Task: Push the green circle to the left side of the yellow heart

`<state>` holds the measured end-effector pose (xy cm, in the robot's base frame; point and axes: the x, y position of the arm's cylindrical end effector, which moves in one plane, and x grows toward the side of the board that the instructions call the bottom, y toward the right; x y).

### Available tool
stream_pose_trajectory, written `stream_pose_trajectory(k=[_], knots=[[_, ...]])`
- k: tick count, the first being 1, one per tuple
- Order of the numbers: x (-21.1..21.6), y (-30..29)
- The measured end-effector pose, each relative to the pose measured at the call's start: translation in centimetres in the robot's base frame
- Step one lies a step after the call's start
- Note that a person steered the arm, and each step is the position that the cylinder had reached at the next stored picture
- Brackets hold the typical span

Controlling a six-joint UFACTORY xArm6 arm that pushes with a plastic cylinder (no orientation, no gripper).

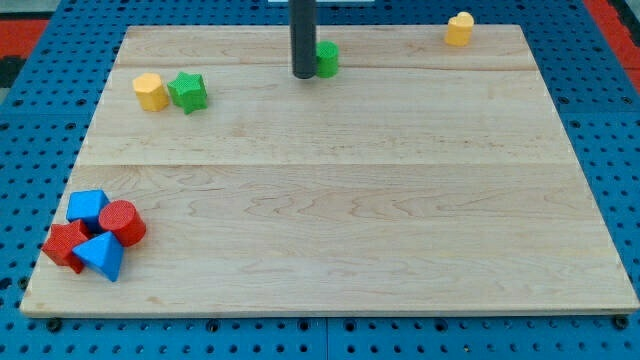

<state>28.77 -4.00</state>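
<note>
The green circle (327,59) lies near the board's top edge, a little left of the middle. My tip (304,74) stands right against its left side and hides part of it. The yellow heart (459,29) sits at the top right of the board, well to the right of the green circle.
A yellow hexagon-like block (150,91) and a green star (187,92) sit side by side at the upper left. At the lower left a blue cube (88,207), a red cylinder (121,222), a red star-like block (63,246) and a blue triangle (100,256) form a cluster. The wooden board (330,190) lies on a blue pegboard.
</note>
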Motion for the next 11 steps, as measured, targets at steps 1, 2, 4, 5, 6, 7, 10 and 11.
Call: stream_pose_trajectory(k=[1,2,4,5,6,7,10,11], knots=[[-0.6,-3.3],[-2.1,4.6],[-2.8,10.7],[-2.3,5.3],[-3.2,7.9],[-4.7,14.3],[-5.3,13.7],[-5.5,15.9]])
